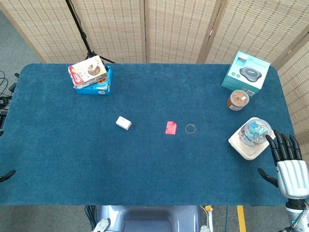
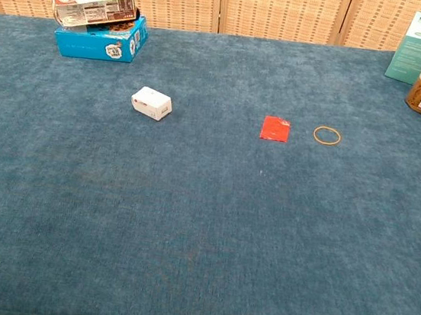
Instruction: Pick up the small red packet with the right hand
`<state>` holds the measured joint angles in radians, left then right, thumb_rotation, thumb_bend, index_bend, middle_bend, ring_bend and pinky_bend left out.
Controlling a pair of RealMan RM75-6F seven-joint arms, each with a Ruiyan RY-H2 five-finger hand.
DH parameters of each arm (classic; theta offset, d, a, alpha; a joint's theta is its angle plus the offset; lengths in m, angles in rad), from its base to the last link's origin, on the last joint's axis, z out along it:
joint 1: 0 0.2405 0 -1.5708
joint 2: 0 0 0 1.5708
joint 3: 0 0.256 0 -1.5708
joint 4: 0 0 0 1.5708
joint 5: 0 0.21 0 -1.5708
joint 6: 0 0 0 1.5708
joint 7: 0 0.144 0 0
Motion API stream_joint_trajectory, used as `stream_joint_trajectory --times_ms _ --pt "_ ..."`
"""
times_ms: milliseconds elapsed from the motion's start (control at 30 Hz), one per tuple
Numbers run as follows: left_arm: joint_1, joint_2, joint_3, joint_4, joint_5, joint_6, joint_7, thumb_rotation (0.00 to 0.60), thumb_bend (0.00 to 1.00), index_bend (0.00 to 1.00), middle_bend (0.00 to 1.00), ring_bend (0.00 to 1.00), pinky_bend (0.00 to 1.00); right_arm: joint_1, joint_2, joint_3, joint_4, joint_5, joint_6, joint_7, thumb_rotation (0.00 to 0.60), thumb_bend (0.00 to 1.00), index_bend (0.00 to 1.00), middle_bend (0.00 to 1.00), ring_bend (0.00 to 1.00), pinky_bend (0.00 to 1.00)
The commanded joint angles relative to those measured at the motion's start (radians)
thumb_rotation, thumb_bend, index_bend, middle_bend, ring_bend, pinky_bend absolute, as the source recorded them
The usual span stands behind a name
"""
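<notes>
The small red packet point(image 1: 170, 127) point(image 2: 275, 128) lies flat on the blue table near its middle. My right hand point(image 1: 288, 165) hovers at the table's near right corner, far to the right of the packet, with its fingers stretched out and apart and nothing in them. The chest view does not show this hand. A dark tip at the left table edge point(image 1: 7, 175) is the thumb of my left hand, but most of that hand is not visible in either view.
A rubber band point(image 1: 190, 128) point(image 2: 327, 135) lies just right of the packet, a small white box point(image 1: 123, 123) point(image 2: 152, 103) to its left. A clear-lidded container point(image 1: 251, 137) sits beside my right hand. A brown jar point(image 1: 238, 100), teal box point(image 1: 245, 71) and snack boxes point(image 1: 91, 75) stand at the back.
</notes>
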<state>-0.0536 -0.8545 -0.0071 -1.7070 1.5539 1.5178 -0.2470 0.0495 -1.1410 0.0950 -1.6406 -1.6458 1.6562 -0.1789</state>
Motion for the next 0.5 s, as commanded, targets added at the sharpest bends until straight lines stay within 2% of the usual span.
stream_joint_trajectory --times_ms 33,300,500 --pt "0.0 0.001 0.0 0.001 0.0 0.0 -0.003 0.6 0.0 0.0 0.0 0.0 0.0 0.0 -0.001 -0.003 0.0 -0.002 -0.001 -0.002 0.6 0.0 0.04 0.0 0.0 0.0" --pt "0.002 0.005 0.0 0.006 0.005 0.003 -0.025 0.6 0.0 0.0 0.0 0.0 0.0 0.01 -0.005 -0.015 -0.006 -0.012 -0.028 -0.001 0.6 0.0 0.06 0.0 0.0 0.0" --pt "0.002 0.006 -0.002 0.004 -0.005 -0.001 -0.033 0.6 0.0 0.0 0.0 0.0 0.0 0.075 -0.023 -0.015 -0.013 -0.02 -0.128 0.008 0.6 0.0 0.08 0.0 0.0 0.0"
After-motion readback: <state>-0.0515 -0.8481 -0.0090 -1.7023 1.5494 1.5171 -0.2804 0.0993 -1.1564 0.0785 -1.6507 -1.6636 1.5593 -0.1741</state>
